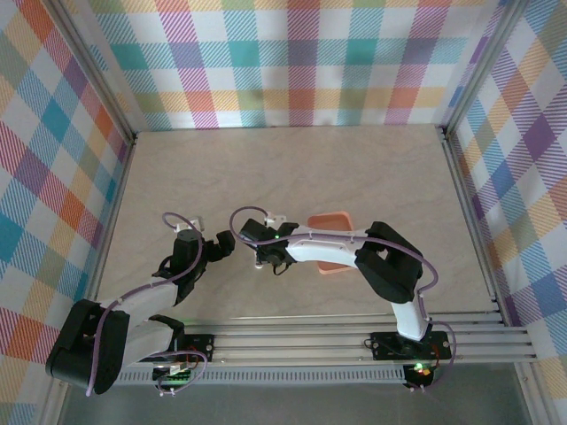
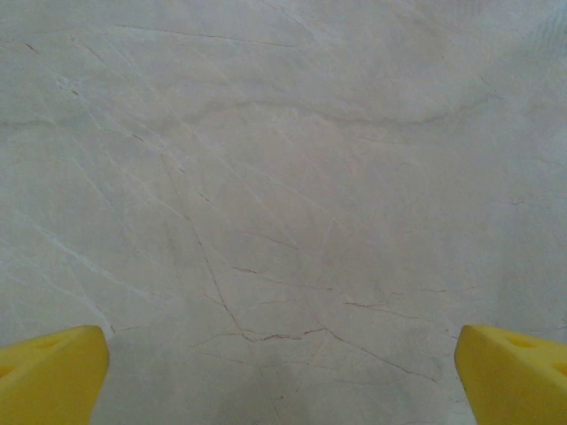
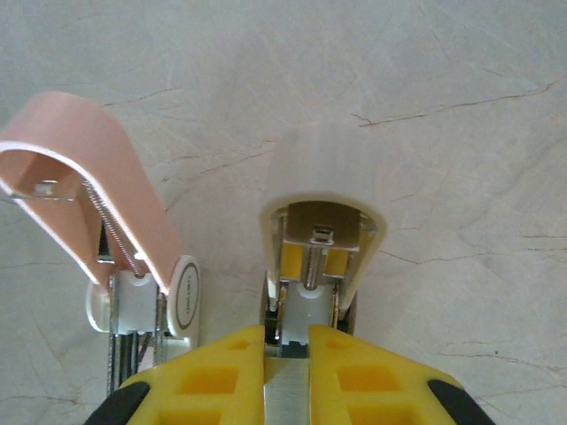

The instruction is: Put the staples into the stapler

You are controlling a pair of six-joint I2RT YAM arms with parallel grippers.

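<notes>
Far half of table (image 1: 292, 168) bare, wide passage. Bare under my left fingers (image 2: 53, 372) too. Before my right fingers (image 3: 372, 372): open stapler (image 3: 323, 235), pink stapler (image 3: 124, 186) just beside it; orange tray (image 1: 330, 219) beneath my forearm.

Right tool (image 3: 287, 343) pinches staples (image 3: 287, 396) behind the open stapler (image 3: 321, 223), beside pink stapler (image 3: 97, 168).

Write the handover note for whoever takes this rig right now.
Left gripper: jaws wide open, empty, over bare table.
Right gripper: jaws shut on a thin grey strip, apparently the staples, pointed into the stapler.
The stapler lies on the table, top hinged open, beside the pink stapler, also open. Tray sits partly under the right arm.
Done: stapler open, strip in hand.
Left: seat the strip in the channel, release, close the top.
</notes>
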